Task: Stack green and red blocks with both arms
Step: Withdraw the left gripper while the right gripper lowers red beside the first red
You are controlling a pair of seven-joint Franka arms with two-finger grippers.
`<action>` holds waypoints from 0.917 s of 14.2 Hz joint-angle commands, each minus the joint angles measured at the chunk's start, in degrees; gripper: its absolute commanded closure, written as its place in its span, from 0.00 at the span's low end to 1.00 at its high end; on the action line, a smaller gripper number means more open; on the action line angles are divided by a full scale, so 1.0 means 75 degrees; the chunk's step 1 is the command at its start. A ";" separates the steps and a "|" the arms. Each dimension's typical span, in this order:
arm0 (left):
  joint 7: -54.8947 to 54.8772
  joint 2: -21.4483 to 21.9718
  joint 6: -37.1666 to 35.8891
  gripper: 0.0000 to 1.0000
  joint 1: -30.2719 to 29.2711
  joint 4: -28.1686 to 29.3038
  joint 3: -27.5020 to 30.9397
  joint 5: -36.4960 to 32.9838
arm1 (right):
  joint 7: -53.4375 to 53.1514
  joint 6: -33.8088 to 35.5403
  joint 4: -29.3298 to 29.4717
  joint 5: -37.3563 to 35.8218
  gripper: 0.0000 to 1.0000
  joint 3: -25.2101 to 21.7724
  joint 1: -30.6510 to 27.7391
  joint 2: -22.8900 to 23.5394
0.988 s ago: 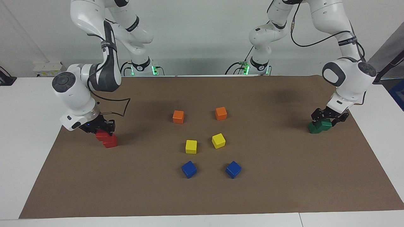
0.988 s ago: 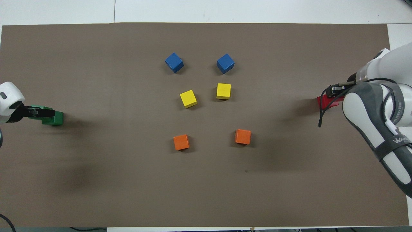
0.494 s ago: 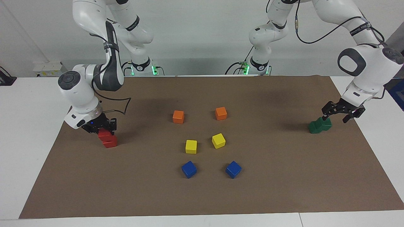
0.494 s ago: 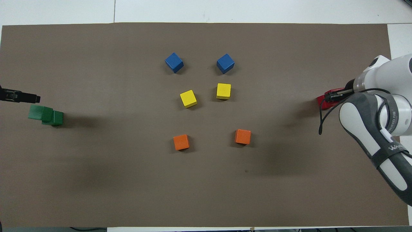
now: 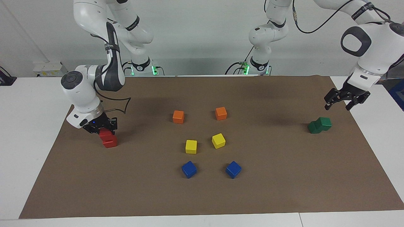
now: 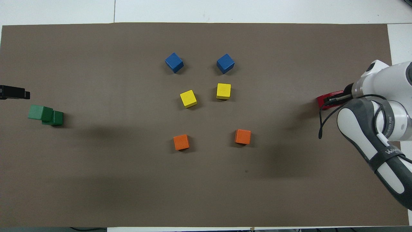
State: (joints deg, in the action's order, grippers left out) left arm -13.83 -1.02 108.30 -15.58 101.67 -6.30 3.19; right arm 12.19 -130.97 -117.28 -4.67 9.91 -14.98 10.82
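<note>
Little lettering can be read. In the overhead view, the grey strap (image 6: 388, 150) on the right arm (image 6: 379, 129) carries white letters beginning "WA", the rest cut off. The straps in the facing view show print too small to read.

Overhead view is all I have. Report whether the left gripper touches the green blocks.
Observer: No. The left gripper hangs in the air, clear of the green blocks, jaws open.
Operator: Now confirm the reds are stacked.
Observer: The upper red block sits on the lower red block, not squarely.
Operator: Report the right gripper's height.
Observer: The right gripper is low, right at the upper red block.
</note>
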 commanded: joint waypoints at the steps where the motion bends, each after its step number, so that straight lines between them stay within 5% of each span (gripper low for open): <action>1: 0.0961 0.0065 -0.0995 0.00 0.0225 -0.0685 0.0008 -0.0098 | 0.0308 -0.0512 -0.0615 0.0154 1.00 0.0086 -0.0159 -0.0353; 13: 0.1422 0.0053 -0.3202 0.00 0.0987 -0.1860 0.0101 -0.0706 | 0.0449 -0.0607 -0.0698 0.0154 1.00 0.0086 -0.0347 -0.0342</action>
State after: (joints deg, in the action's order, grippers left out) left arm -4.13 -0.09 86.48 -10.76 89.45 -6.43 0.48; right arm 13.98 -134.07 -120.58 -4.67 9.88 -16.64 9.66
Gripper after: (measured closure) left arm 0.000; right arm 0.449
